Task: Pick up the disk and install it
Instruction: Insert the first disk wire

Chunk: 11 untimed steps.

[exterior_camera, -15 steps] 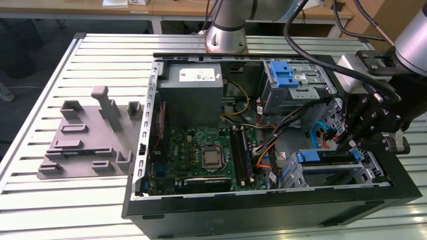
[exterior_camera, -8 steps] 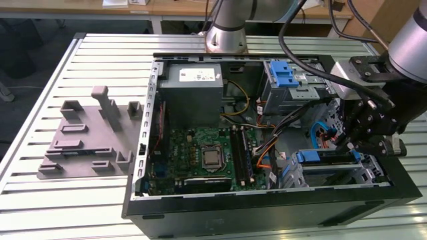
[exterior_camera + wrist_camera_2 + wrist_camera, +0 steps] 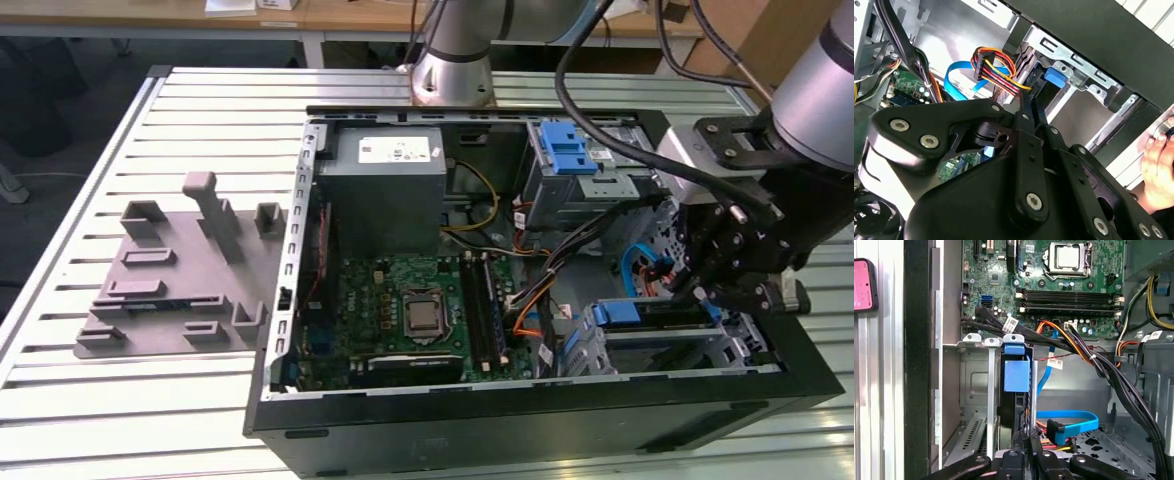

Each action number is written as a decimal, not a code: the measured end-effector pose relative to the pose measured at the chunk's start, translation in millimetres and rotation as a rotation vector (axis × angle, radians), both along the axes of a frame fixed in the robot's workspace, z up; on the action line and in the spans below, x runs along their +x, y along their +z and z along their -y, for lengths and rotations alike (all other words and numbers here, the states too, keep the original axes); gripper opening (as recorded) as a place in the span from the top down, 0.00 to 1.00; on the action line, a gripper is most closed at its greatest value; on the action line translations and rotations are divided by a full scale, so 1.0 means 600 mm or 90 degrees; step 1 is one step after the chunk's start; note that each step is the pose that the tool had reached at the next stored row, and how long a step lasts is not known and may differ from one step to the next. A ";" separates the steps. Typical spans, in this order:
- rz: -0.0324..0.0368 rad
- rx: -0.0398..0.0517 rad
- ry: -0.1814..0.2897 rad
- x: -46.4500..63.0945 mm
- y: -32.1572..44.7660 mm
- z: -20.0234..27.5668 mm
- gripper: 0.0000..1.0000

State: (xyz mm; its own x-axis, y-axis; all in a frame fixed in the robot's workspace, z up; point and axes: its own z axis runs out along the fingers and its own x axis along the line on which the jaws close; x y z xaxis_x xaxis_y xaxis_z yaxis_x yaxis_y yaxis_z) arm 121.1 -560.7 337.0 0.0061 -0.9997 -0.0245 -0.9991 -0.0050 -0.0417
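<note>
Blue-railed disk sits on edge in the drive cage at approx 4 o'clock in the open computer case, exterior view. Black gripper hangs right over it, fingers closed on disk's rear end, seen in both wrist views. Green motherboard lies mid-case. A hand rests outside the case wall in the second wrist view.

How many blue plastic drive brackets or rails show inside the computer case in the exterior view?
2. One blue bracket sits in the upper drive cage at the case's far side; the other is on the disk in the lower bay, beside the gripper. Cables may hide more.
</note>
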 end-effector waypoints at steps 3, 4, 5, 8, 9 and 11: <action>0.0000 0.0000 -0.003 0.000 -0.001 0.0000 0.84; 0.0000 0.0001 -0.003 0.000 -0.001 0.0000 0.84; 0.0000 0.0001 -0.004 -0.001 -0.001 0.0000 0.84; 0.0000 0.0001 -0.005 -0.001 -0.002 0.0000 0.84; 0.0000 0.0001 -0.005 -0.001 -0.002 0.0000 0.84; 0.0000 0.0001 -0.005 -0.002 -0.003 0.0000 0.84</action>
